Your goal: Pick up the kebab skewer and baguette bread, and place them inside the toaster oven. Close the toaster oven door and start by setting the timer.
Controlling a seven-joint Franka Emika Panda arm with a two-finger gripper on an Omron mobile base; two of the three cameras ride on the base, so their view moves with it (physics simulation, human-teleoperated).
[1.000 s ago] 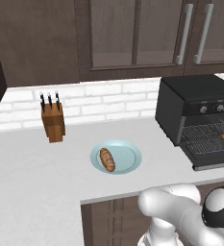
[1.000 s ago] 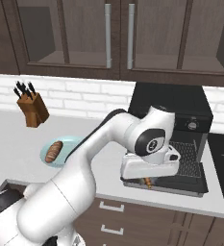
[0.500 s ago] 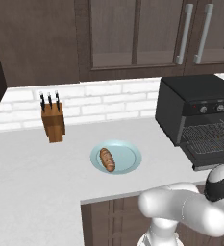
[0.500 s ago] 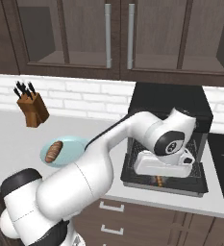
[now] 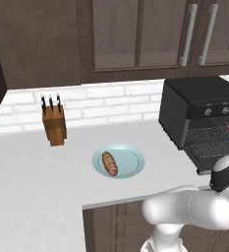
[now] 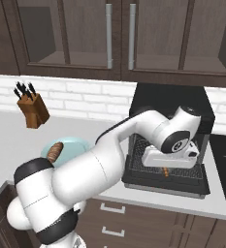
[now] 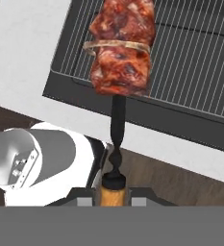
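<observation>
White counter (image 5: 32,167) with knife block (image 5: 54,121); pale blue plate (image 5: 131,162); black toaster oven (image 5: 194,106)

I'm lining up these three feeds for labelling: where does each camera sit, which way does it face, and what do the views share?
Left base view: behind the arm's left, facing forward and down over the white counter, pale blue plate, golden-brown baguette; white arm lower right.
Right base view: behind its right, facing the black toaster oven; arm rises lower left to the end effector.
Hand view: on the hand, looking along the meat-chunk kebab skewer above the oven's wire rack.
All show the rack; both base views share the wooden knife block.
</observation>
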